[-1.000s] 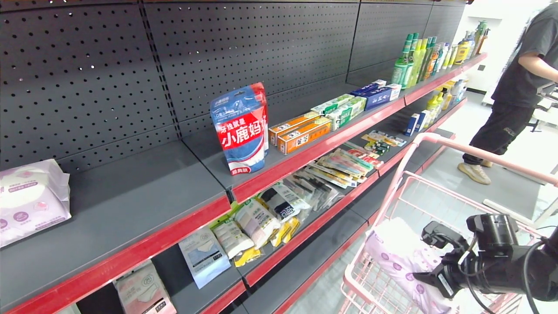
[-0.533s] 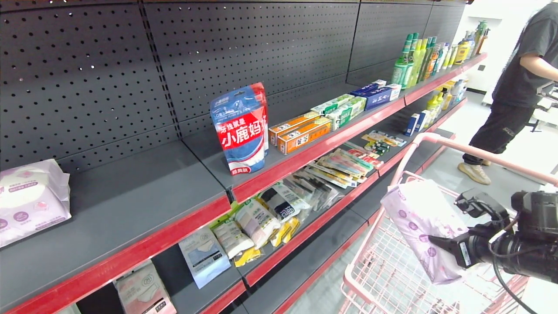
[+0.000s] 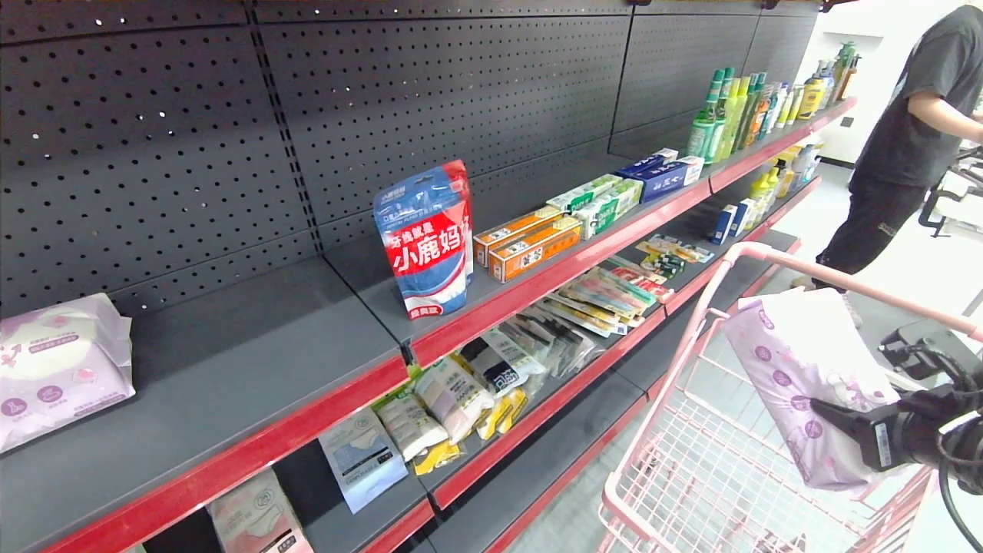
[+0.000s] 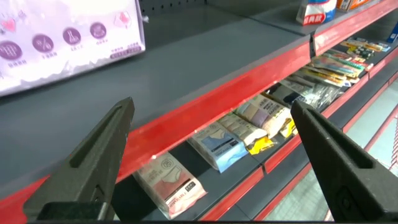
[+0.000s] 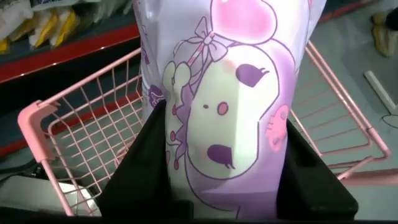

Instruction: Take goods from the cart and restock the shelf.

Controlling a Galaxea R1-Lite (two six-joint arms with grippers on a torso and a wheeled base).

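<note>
1. While the right tool [image 5: 224, 124] is clamped on one end of the purple pack [image 3: 799, 376], the pack hangs tilted in the air above the pink cart [image 3: 776, 251], well apart from the shelf [image 3: 253, 346]. The left tool [image 4: 211, 106] stands wide open with nothing in it, just in front of the shelf's red lip.
2. My first worry is the grip. The pack looks soft, and most of its bulk sticks out past the jaws, so a quick swing could make it sag or slide free.
3. The cart's handle bar runs between the pack and the shelf. A low path across would likely catch it.
4. The red lip is the next snag: coming in too low, the pack would butt against it and could be pushed out of the hold.
5. A matching pack [image 3: 61, 369] lies at the left end of the top board. Setting down hard against it could shove it along.
6. The blue-and-red pouch [image 3: 426, 238] stands upright near the front edge, so a wide sweep could topple it onto the orange boxes [image 3: 530, 246] beside it.
7. As for writing, the held pack shows a cartoon figure with a bow and round purple icons, and its small print is beyond reading. The pouch carries big white characters on a red band, which I leave unread.
</note>
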